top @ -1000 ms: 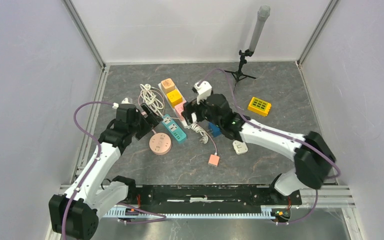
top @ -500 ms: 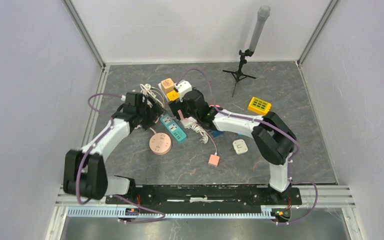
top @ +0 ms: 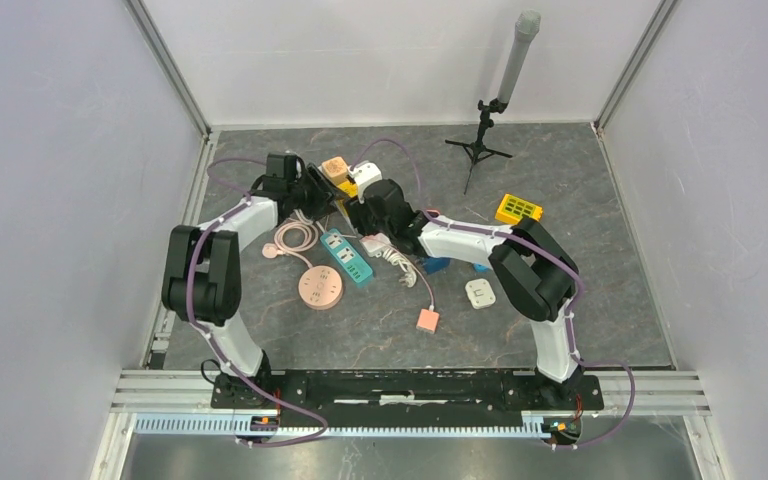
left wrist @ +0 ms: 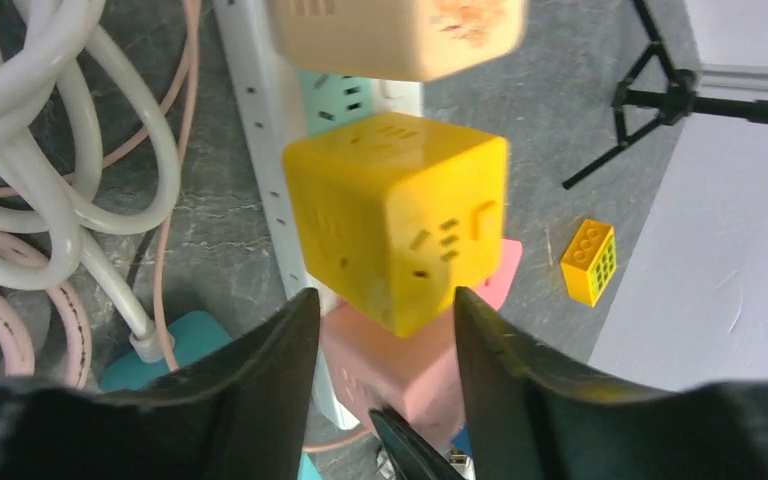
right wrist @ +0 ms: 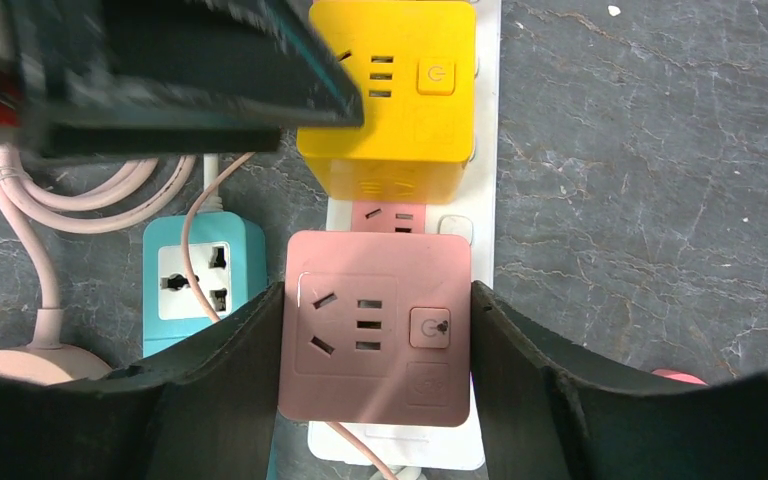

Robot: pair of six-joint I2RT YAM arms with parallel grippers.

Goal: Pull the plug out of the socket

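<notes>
Right gripper (right wrist: 375, 300) clamps one pink plug (right wrist: 375, 350); left gripper (left wrist: 385, 300) closes on one yellow plug (left wrist: 395, 215).

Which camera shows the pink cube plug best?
Right wrist view: the pink cube plug sits face-on, whole. Left wrist view catches only a part below the yellow cube; overhead, the arms mostly hide it.

blurry peach cube (left wrist: 395, 35) half out of frame at top; white power strip (left wrist: 260, 130) largely under yellow cube (left wrist: 395, 230)

A yellow plug (right wrist: 385, 90) and a pink plug (right wrist: 375, 340) sit on the white power strip (right wrist: 482, 200); teal socket (right wrist: 203, 270) left of the strip; grey, pale-veined surface (right wrist: 660, 200).
</notes>
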